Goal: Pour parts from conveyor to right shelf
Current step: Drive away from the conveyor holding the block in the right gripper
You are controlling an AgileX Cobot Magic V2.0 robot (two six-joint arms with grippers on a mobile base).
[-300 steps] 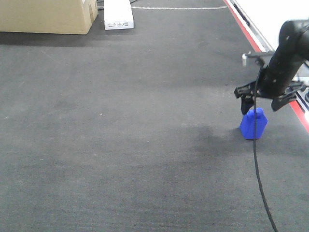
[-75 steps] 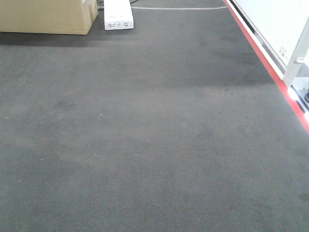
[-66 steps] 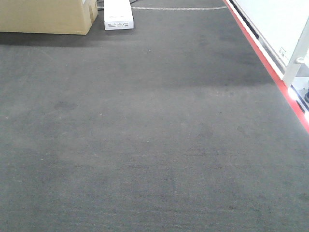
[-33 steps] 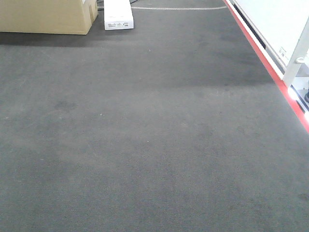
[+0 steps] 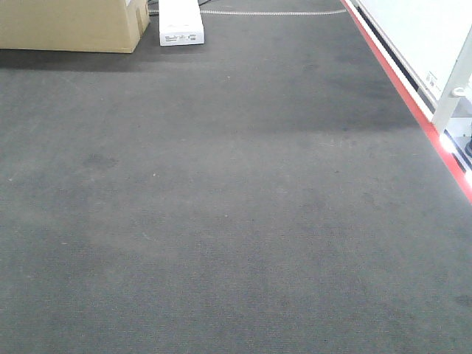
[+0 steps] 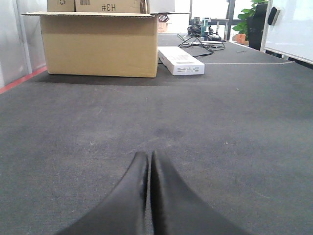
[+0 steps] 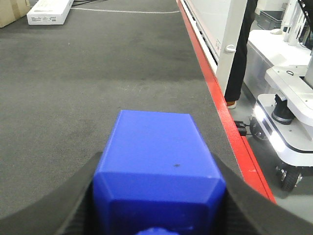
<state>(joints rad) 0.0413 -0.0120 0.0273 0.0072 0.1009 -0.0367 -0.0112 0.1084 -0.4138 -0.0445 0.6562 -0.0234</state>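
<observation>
Bench: a wide, flat, dark grey belt with a fine woven texture, the bench (image 5: 221, 184) fills nearly all of the front view; faint darker stains mottle it.
Edge of the bench: a red strip (image 5: 413, 103) runs along the right-hand side, with a white upright post (image 5: 453, 92) just beyond it.
Far end: a tan cardboard box (image 5: 66, 26) stands on the bench, and a flat white carton (image 5: 181, 22) lies just beside it, to its right. From the left wrist view the box shows dark lettering printed near the top.
Left pincer: the left pincer (image 6: 148, 157) has its two black fingers pressed together tip to tip, with only a thin seam between them. It points along the bench towards the cardboard box, low over the woven surface.
Right pincer: the right pincer (image 7: 159, 164) is pinching the small bright blue plastic block (image 7: 154, 142), with a black finger (image 7: 73, 196) hugging each side of it.
Blue block: it sits between those fingers, with its smaller knob towards the camera at the bottom edge of the right wrist view. The grey bench spreads out beyond it and the red strip passes close on its right. It is lifted clear of the bench.
Beyond the red strip: a white wheeled machine base (image 7: 288, 122) stands on the pale floor, and dark trouser legs (image 7: 239, 63) show behind the post.
</observation>
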